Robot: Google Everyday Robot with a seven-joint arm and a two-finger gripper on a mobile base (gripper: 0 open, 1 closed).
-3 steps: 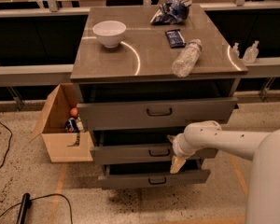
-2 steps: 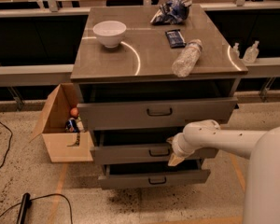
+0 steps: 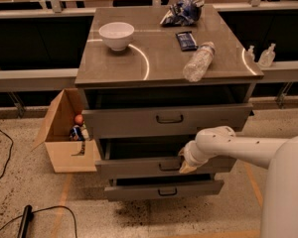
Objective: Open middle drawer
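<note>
The middle drawer (image 3: 134,167) is a grey metal drawer with a small dark loop handle (image 3: 168,167) at its centre. It stands out a little from the cabinet, with a dark gap above its front. My gripper (image 3: 186,166), at the end of the white arm (image 3: 238,148) coming from the right, is at the drawer front, just right of the handle. The taller top drawer (image 3: 124,122) and the narrower bottom drawer (image 3: 139,191) also stand slightly out.
On the cabinet top (image 3: 159,68) are a white bowl (image 3: 116,34), a lying plastic bottle (image 3: 198,61), a dark packet (image 3: 186,40) and a snack bag (image 3: 183,11). An open cardboard box (image 3: 64,152) stands on the floor at the left. A cable (image 3: 25,222) lies at the front left.
My gripper has stayed in about the same place. The middle drawer has come out slightly further; the other drawers look the same.
</note>
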